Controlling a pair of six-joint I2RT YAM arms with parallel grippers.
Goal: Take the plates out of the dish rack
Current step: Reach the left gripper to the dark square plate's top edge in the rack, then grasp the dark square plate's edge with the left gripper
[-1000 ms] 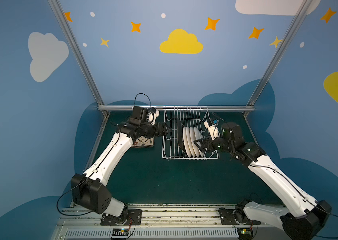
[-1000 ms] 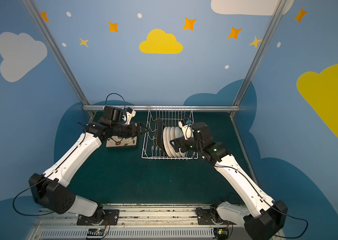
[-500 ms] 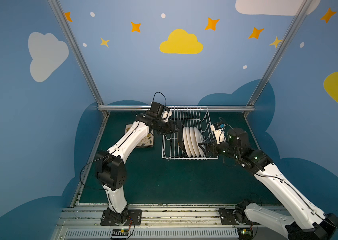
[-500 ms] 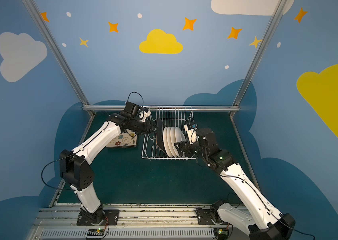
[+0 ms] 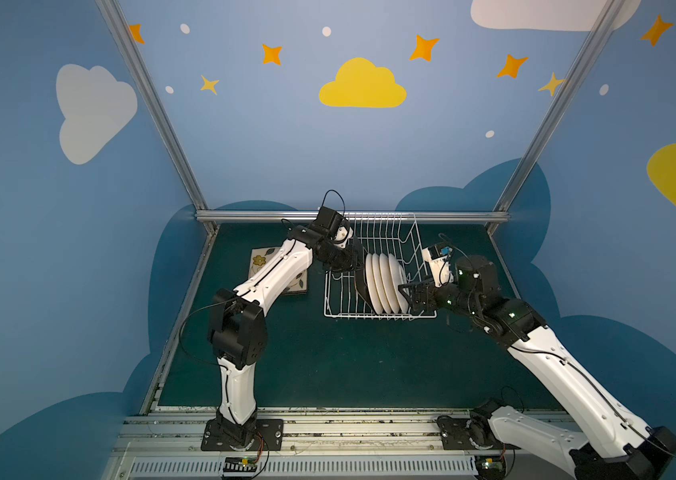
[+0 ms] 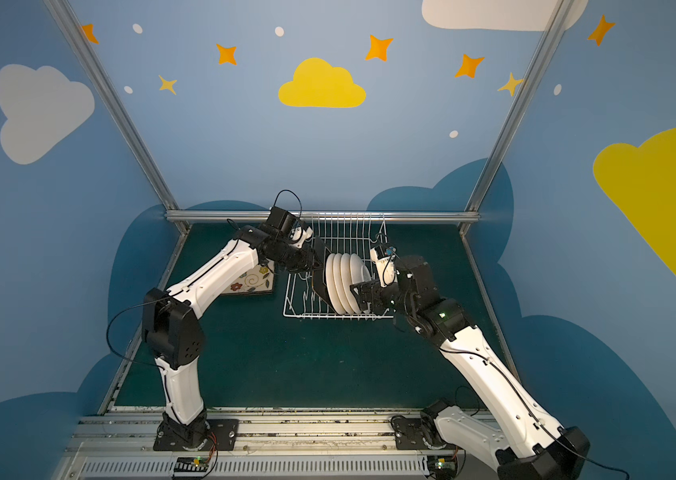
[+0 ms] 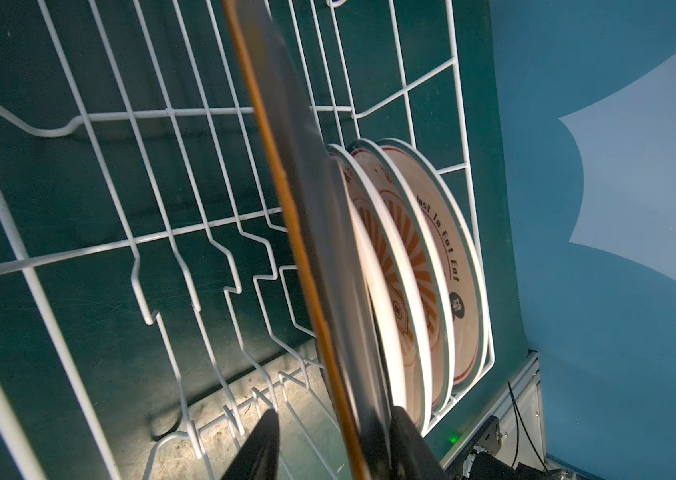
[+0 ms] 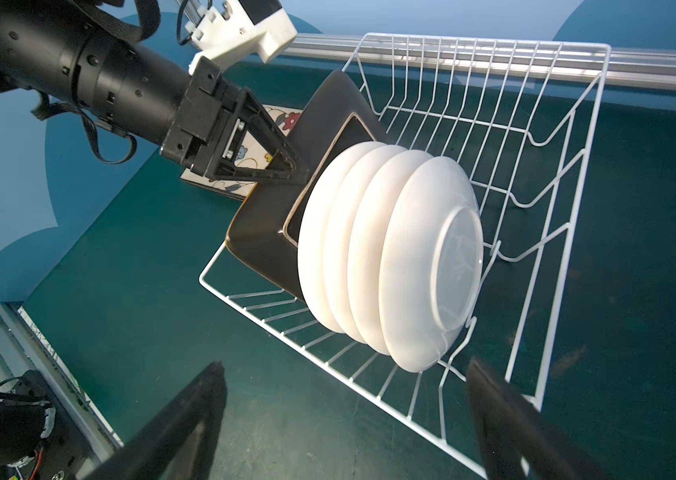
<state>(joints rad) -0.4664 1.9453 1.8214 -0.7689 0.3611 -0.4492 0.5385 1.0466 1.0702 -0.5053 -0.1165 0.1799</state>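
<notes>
The white wire dish rack stands at the back middle of the green mat. In it stand on edge a black-backed square plate and several round white plates. My left gripper straddles the square plate's upper edge. One finger lies against it and a gap shows at the other. My right gripper stands wide open beside the round plates, holding nothing.
A square floral plate lies face up on the mat left of the rack, partly under my left arm. A metal rail runs right behind the rack. Blue walls close in both sides.
My left arm has swung from above the floral plate on the mat over to the rack, and its jaws have narrowed around the black square plate's edge. The right gripper has barely moved.
</notes>
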